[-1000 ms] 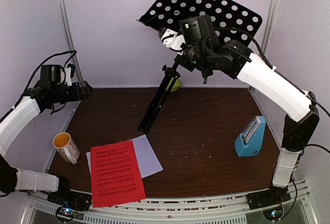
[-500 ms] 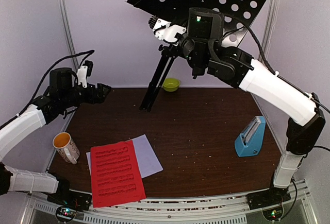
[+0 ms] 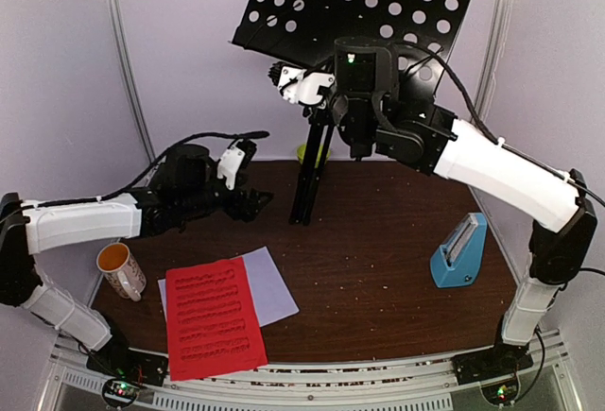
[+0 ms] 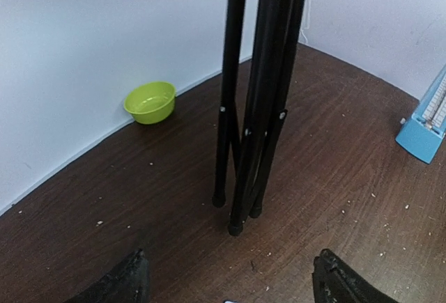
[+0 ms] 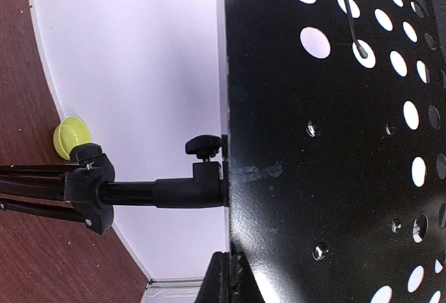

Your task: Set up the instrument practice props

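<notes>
The black perforated music stand (image 3: 359, 5) is nearly upright, its folded tripod legs (image 3: 310, 170) hanging above the brown table. My right gripper (image 3: 295, 82) is shut on the desk's lower edge; in the right wrist view its fingers (image 5: 231, 281) pinch the plate (image 5: 334, 143). My left gripper (image 3: 257, 200) is open and well above the table, just left of the legs, not touching them. The red sheet (image 3: 213, 316) lies over the white sheet (image 3: 276, 283) at front left. The blue metronome (image 3: 460, 250) stands at the right and also shows in the left wrist view (image 4: 426, 125).
A white patterned mug (image 3: 121, 269) stands at the left edge. A small green bowl (image 4: 150, 101) sits by the back wall behind the stand's legs and also shows in the right wrist view (image 5: 72, 136). White walls enclose the table.
The right arm has tipped the stand from slanted to nearly upright, its feet shifting slightly right. The left arm has reached right and down toward the stand's legs.
</notes>
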Robot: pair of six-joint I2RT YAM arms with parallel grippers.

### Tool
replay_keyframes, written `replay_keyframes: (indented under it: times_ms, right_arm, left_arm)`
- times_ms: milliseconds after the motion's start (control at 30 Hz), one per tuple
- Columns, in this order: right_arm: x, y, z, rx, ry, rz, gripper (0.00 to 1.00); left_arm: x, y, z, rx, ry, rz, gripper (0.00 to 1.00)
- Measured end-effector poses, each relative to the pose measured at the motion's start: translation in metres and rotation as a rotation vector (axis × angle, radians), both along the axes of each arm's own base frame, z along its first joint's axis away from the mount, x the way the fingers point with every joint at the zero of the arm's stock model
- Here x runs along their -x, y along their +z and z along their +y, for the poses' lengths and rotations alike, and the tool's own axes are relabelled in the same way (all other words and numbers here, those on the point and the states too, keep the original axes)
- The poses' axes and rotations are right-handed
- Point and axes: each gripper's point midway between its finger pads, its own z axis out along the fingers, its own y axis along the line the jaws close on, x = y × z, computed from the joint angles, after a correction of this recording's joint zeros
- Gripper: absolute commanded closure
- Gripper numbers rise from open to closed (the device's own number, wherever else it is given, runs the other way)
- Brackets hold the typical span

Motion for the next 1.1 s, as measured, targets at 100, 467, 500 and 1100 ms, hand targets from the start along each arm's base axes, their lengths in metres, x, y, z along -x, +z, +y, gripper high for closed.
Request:
replay_keyframes:
  times_ms: [100, 467, 500, 1100]
  right_arm:
    - [0.001, -0.008, 0.002, 0.032, 0.006, 0.016, 1.00]
    - [0.011, -0.019, 0.011, 0.077, 0.032, 0.045, 1.00]
    - [0.011, -0.020, 0.012, 0.079, 0.032, 0.046, 1.00]
    - [0.013, -0.019, 0.008, 0.085, 0.006, 0.043, 1.00]
  left_arm:
    - [-0.002, -0.013, -0.024, -0.029, -0.041, 0.001, 0.21]
    - [-0.027, 0.010, -0.078, 0.009, -0.067, -0.120, 0.35]
    - [-0.030, 0.011, -0.081, 0.011, -0.063, -0.132, 0.36]
    - [-0.051, 0.012, -0.114, -0.010, -0.015, -0.166, 0.75]
